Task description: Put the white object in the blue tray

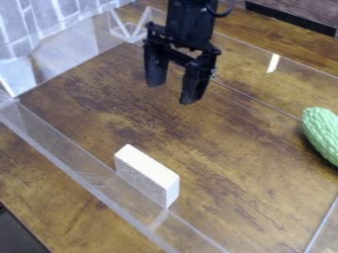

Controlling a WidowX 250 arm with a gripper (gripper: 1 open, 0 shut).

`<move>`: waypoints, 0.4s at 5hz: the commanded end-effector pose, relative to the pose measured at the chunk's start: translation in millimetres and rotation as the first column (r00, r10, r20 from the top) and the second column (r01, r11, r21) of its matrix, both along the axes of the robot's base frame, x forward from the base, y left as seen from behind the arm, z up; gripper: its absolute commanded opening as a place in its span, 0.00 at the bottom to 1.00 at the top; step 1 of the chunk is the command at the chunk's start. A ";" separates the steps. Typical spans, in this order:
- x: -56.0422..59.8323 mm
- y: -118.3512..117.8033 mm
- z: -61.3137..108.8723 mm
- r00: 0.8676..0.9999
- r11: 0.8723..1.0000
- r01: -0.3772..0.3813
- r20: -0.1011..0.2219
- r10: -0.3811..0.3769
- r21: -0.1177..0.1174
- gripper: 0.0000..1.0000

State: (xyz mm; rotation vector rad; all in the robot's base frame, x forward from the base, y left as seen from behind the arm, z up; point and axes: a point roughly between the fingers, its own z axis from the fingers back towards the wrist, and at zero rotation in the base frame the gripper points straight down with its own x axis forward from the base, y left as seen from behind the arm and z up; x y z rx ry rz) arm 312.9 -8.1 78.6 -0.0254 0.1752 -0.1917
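Nothing done: white object (145, 174) lies near, untouched, on the surface (224, 148).
Gripper (173, 85): far off, jaws wide, empty.
Blue tray: not in sight.

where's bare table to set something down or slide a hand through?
Widest bare patch: mid-table between the white block, the green bumpy object and the open gripper. Also bare at the left, beside the clear wall. Tight: between block and that wall.
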 end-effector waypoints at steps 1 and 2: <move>10.5 -8.3 11.4 0.997 0.999 0.048 0.057 -0.047 -0.003 1.00; 11.0 -9.5 4.4 0.996 0.997 0.071 0.045 -0.070 -0.004 1.00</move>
